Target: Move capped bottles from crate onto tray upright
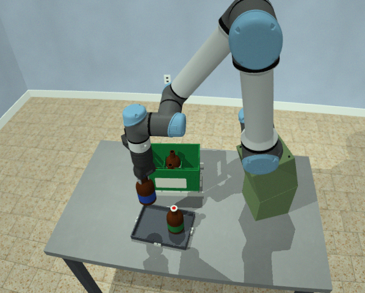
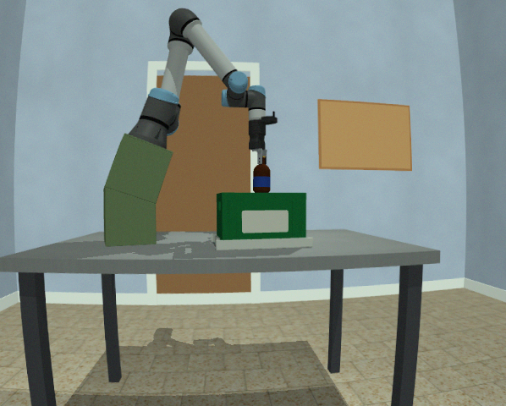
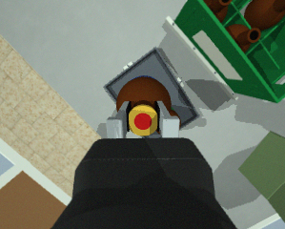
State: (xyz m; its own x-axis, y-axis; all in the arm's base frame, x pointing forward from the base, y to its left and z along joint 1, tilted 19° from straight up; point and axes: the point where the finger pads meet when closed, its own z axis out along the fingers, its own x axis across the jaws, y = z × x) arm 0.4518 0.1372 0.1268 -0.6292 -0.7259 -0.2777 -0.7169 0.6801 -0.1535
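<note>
My gripper [image 1: 142,180] [image 2: 262,153] [image 3: 143,110] is shut on the neck of a brown bottle with a blue label [image 1: 146,191] [image 2: 261,178] [image 3: 142,91]. The bottle hangs upright and has a yellow cap with a red dot. It is above the back left part of the dark grey tray [image 1: 159,242] [image 3: 144,64]. A capped bottle with a green label [image 1: 175,222] stands upright on the tray. The green crate [image 1: 192,179] [image 2: 231,216] [image 3: 256,86] stands behind the tray. It holds open brown bottles [image 1: 172,160] [image 3: 247,34].
The arm's green pedestal [image 1: 271,189] [image 2: 130,196] [image 3: 271,172] stands at the right of the grey table [image 1: 97,189] [image 2: 366,253]. The tray lies near the table's front edge. The crate rests on a pale base plate [image 2: 261,243].
</note>
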